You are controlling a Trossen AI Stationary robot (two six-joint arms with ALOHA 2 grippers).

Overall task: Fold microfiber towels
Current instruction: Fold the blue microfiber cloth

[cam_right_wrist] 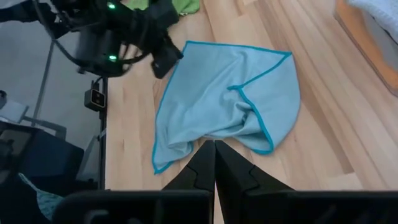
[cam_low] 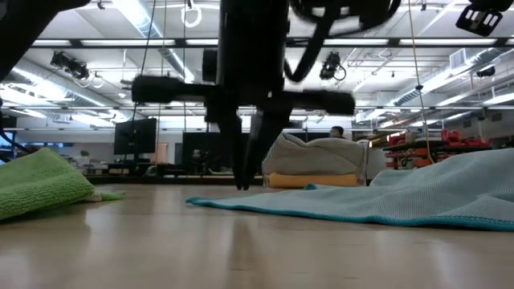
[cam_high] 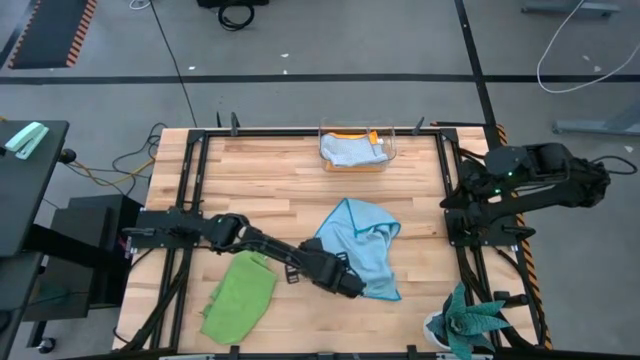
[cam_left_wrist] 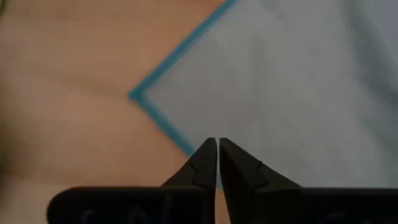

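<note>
A light blue towel point(cam_high: 362, 240) with a teal hem lies rumpled on the wooden table, right of centre. My left gripper point(cam_high: 355, 288) points steeply down at the towel's near-left corner, fingers almost shut. In the left wrist view the gripper point(cam_left_wrist: 217, 144) overlaps the hem just beside the corner point(cam_left_wrist: 134, 95). A lime green towel point(cam_high: 240, 295) lies crumpled at the near left. A pale blue towel point(cam_high: 350, 150) rests on an orange one inside a clear box. My right gripper point(cam_right_wrist: 214, 146) hangs shut at the table's right edge, well above the wood. My left gripper has its fingertips point(cam_left_wrist: 208, 152) just above the light blue towel's teal hem point(cam_left_wrist: 186, 144), a short way along from the near-left corner. It comes from above, slanting down. The towel lies rumpled on the table.
The clear box point(cam_high: 392, 145) stands at the table's far edge, centre right. A teal spiky-leaved plant point(cam_high: 470, 325) sits at the near right corner. Black frame rails point(cam_high: 190, 180) run along the left and right sides. Bare wood lies between the box and the blue towel.
</note>
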